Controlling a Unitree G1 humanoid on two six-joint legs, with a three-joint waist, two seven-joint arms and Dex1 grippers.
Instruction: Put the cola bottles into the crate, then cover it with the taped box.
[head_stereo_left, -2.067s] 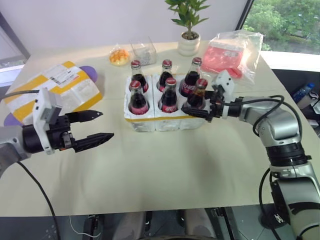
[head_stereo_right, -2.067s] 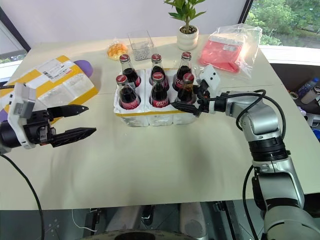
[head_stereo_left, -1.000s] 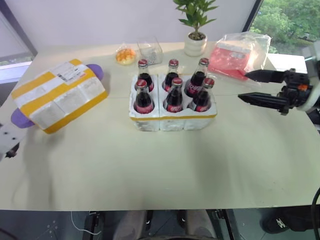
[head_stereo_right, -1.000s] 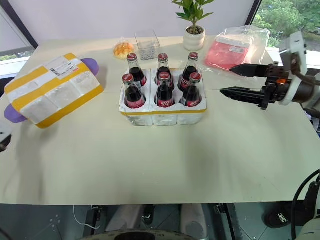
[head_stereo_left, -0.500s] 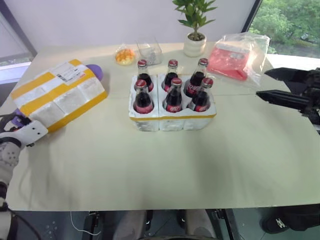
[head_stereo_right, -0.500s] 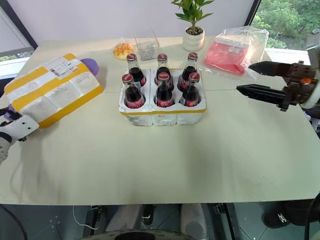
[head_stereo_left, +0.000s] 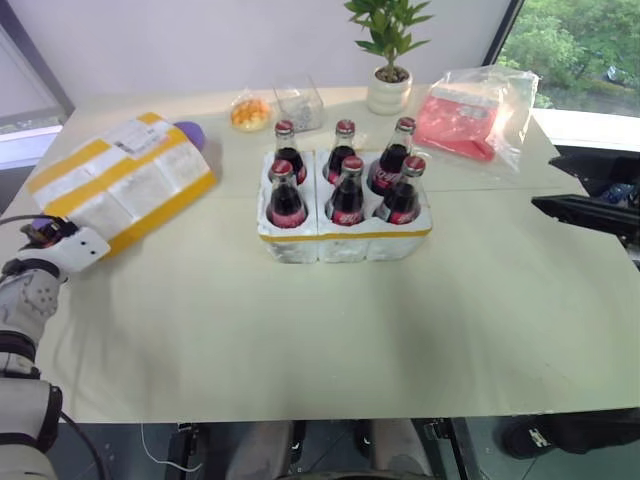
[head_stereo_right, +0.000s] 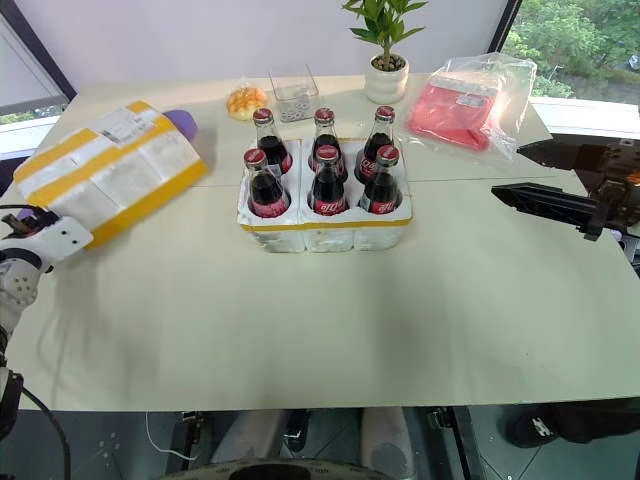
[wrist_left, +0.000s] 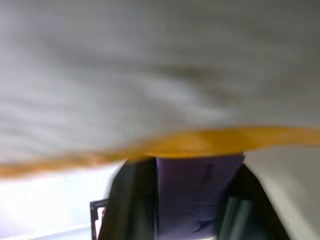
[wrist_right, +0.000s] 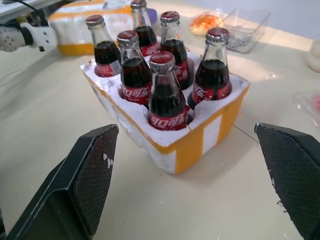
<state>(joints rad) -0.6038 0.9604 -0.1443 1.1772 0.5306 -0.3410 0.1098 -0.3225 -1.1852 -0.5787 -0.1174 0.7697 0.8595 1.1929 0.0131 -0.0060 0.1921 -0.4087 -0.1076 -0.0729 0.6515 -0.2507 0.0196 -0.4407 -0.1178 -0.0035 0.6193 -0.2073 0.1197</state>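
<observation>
White foam box with wide yellow tape stripes (head_stereo_left: 120, 188) has tipped up; the left claw (head_stereo_left: 40, 232) just shut on its near end, beside a purple thing (wrist_left: 200, 192). All six small glass cola bottles (head_stereo_left: 345, 185) sit in the white foam crate (head_stereo_left: 345, 240), so covering comes next. The right claw (head_stereo_right: 545, 180) waits wide open, holding nothing.

Red-capped dark cola bottles (head_stereo_left: 345, 187); yellow-banded white crate (head_stereo_left: 345, 243); seemingly purple pad (wrist_left: 200, 185).

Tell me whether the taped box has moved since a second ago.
Yes. The taped box has tipped up at its near end, beside the left gripper, and shifted slightly away from the table's near edge, while the crate stays put.
</observation>
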